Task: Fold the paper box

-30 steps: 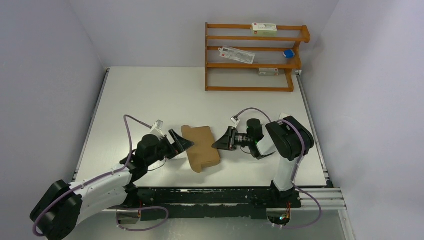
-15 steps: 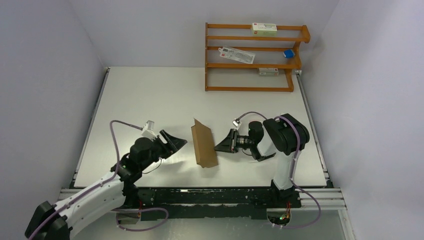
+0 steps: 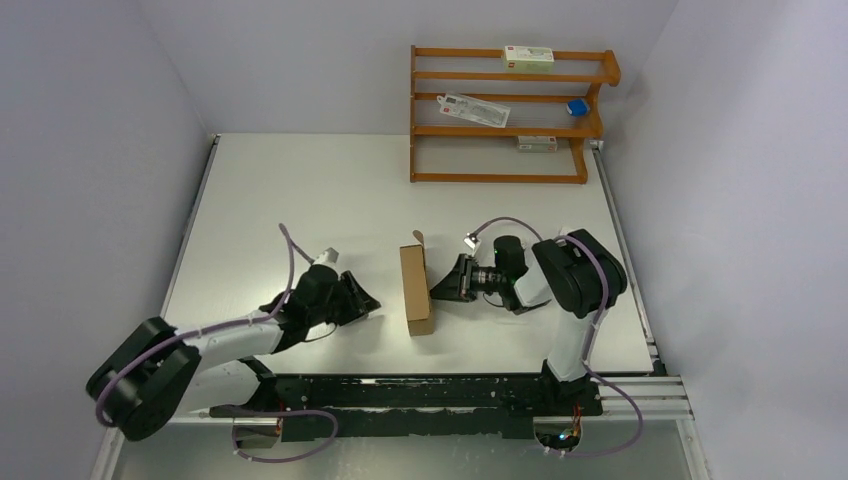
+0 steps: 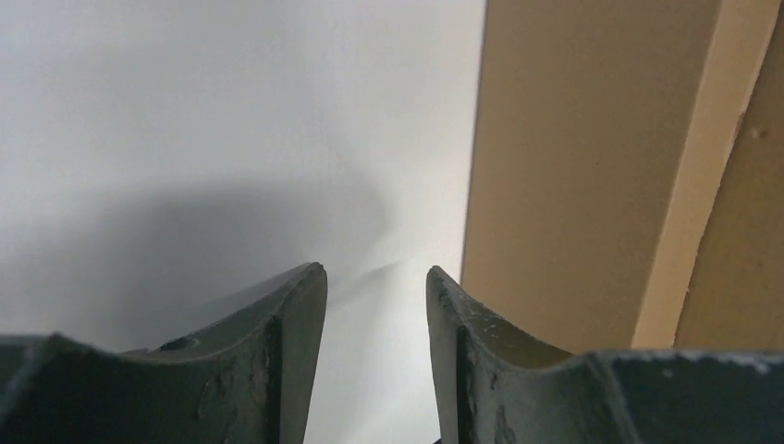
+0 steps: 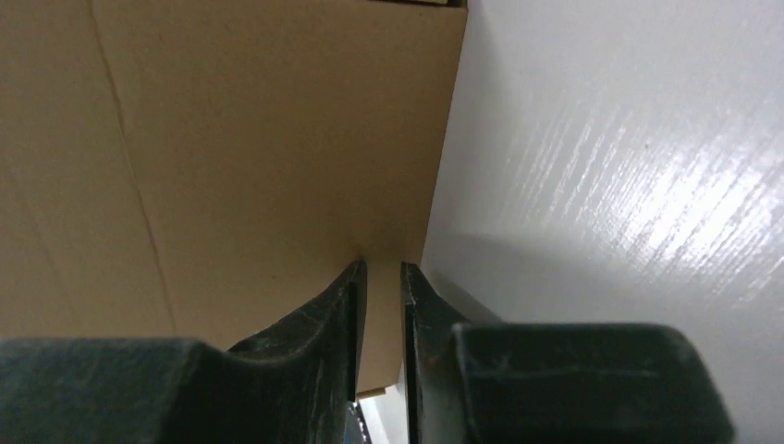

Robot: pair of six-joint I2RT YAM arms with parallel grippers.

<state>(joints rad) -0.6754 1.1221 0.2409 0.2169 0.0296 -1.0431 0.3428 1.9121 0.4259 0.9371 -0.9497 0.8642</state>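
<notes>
Brown cardboard paper box (image 3: 416, 290) stands as slim carton at frame centre on white tabletop (image 3: 300, 190) | left pincer (image 3: 362, 300) spread, empty, left of it, apart | right pincer (image 3: 436, 288) tips nearly together against its right face, cannot tell if gripping

The paper box (image 3: 416, 290) in the middle is plain brown with no print, and up close a paler tan strip runs along one side. The bench (image 3: 300, 190) is shiny white. The left arm (image 3: 225, 340) and right arm (image 3: 568, 345) are white and black, with black jaws and purple cables (image 3: 507, 220). At one o'clock, the shelf (image 3: 480, 131) is orange-brown wood. It holds white printed cartons (image 3: 528, 58) and a small blue thing (image 3: 576, 106).
</notes>
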